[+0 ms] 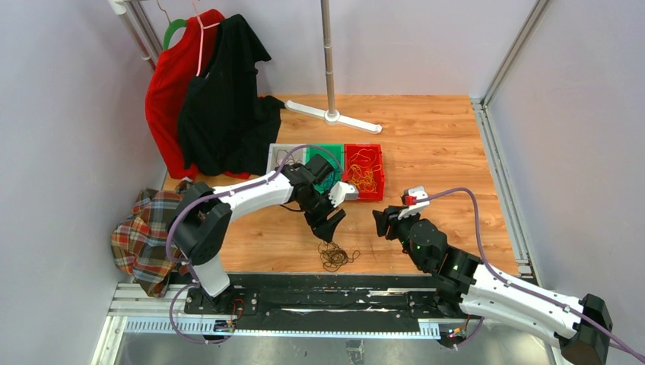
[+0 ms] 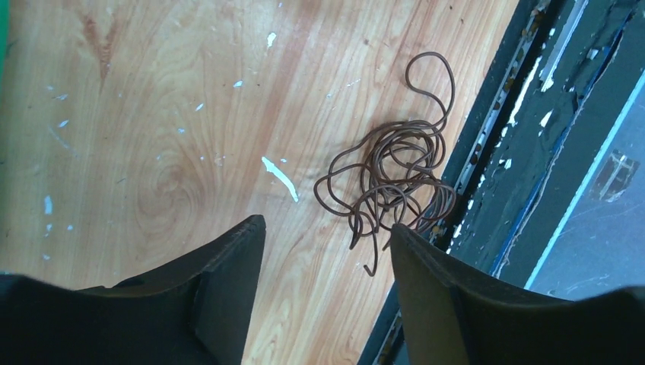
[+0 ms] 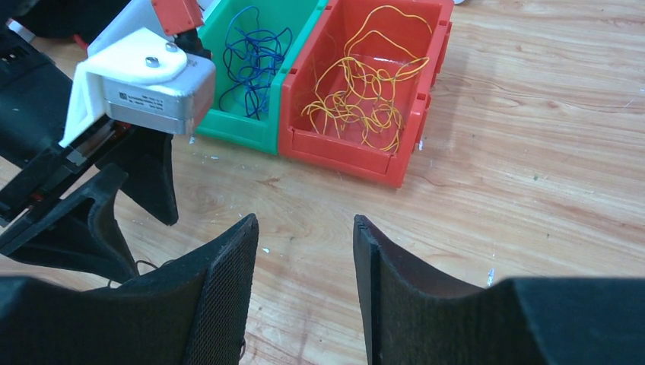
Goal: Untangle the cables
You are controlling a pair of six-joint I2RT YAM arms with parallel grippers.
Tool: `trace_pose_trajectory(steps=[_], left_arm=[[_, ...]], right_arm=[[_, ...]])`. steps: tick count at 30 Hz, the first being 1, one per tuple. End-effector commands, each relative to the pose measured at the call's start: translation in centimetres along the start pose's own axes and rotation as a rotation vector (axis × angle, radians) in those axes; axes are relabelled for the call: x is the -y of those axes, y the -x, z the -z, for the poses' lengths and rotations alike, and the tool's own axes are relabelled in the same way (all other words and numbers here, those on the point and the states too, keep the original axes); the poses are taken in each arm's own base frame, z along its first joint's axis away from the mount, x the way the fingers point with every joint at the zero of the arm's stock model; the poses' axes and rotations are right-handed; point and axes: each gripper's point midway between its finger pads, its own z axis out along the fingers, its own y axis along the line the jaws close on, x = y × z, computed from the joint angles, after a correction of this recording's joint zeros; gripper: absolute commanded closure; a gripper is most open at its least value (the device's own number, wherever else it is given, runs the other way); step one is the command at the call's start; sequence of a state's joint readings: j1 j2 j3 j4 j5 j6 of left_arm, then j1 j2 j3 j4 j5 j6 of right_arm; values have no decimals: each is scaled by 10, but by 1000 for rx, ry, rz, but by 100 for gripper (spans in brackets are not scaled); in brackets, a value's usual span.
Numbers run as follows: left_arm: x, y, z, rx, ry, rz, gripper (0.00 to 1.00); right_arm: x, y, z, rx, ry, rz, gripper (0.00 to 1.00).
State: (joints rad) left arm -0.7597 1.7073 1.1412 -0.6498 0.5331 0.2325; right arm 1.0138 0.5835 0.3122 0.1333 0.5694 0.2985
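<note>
Overhead, the left arm [image 1: 251, 194] covers most of the green bin [image 1: 331, 150], so its contents are hard to make out. The right wrist view shows blue cables [image 3: 255, 53] in that bin, and yellow cables [image 3: 357, 99] in the red bin [image 3: 342, 163] at its 3 o'clock. A dark tangle [image 2: 395, 182] lies on the worktop [image 1: 441, 144] by the front edge, at 6 o'clock from the left pincer [image 1: 328, 224], which is apart and empty. The left wrist and overhead views show its loops. The right pincer [image 3: 304, 224] is also apart, holding nothing.
</note>
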Motion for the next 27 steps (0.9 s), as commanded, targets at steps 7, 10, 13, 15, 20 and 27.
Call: trace_pose_trajectory(steps=[7,10,13,15,20,27], left_arm=[[8,9,-12,18,-98,-51,55],[12,11,-12,24,-116,-43,64],[17,14,-8,36,-139,-56,74],[20,16,-5,35,-146,-55,83],[28,17,18,26,-127,-97,99],[32,14,32,24,-111,-184,61]], right_arm=[[9,-3,2,3,-29,-24,51],[9,-3,3,5,-31,-25,51],[11,-3,3,7,-35,-24,51],[11,-2,4,9,-37,-23,51],[12,2,6,19,-35,-23,51],[4,5,2,20,-8,-18,49]])
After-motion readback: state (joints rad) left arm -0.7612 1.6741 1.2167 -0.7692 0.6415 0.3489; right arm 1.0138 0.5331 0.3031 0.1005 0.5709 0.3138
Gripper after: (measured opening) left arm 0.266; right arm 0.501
